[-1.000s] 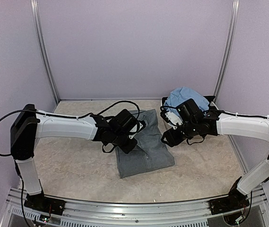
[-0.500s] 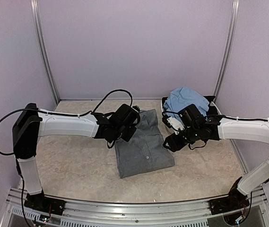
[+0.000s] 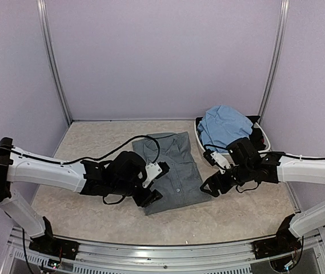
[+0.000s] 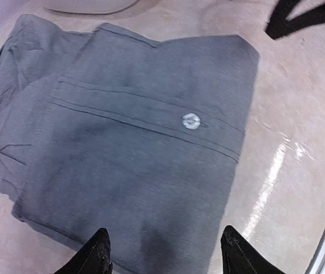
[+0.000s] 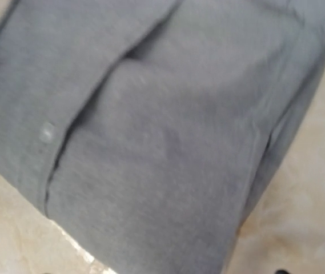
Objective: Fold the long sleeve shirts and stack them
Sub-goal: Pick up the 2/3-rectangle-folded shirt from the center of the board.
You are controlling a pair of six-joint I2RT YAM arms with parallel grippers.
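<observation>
The slate grey long sleeve shirt (image 3: pixel 171 168) lies folded flat in a rectangle mid-table, collar at the far end. In the left wrist view its button placket (image 4: pixel 191 121) faces up. My left gripper (image 3: pixel 151 195) hovers over the shirt's near left corner, open; its fingertips (image 4: pixel 102 254) stand wide apart with only cloth (image 4: pixel 139 131) below. Open too, my right gripper (image 3: pixel 211 187) hangs at the shirt's right edge. The right wrist view is filled by grey cloth (image 5: pixel 162 142), with the fingers almost out of frame. The light blue shirt (image 3: pixel 225 125) is heaped in the basin.
The white oval basin (image 3: pixel 265 141) stands at the back right, close behind my right arm. Lilac walls with metal posts close in the beige table on three sides. A metal rail (image 3: pixel 162 251) runs along the near edge.
Both arms have drawn back toward the near edge. The left gripper left the shirt's far left side and opened wider. The right gripper also widened. The shirt's collar now shows.
</observation>
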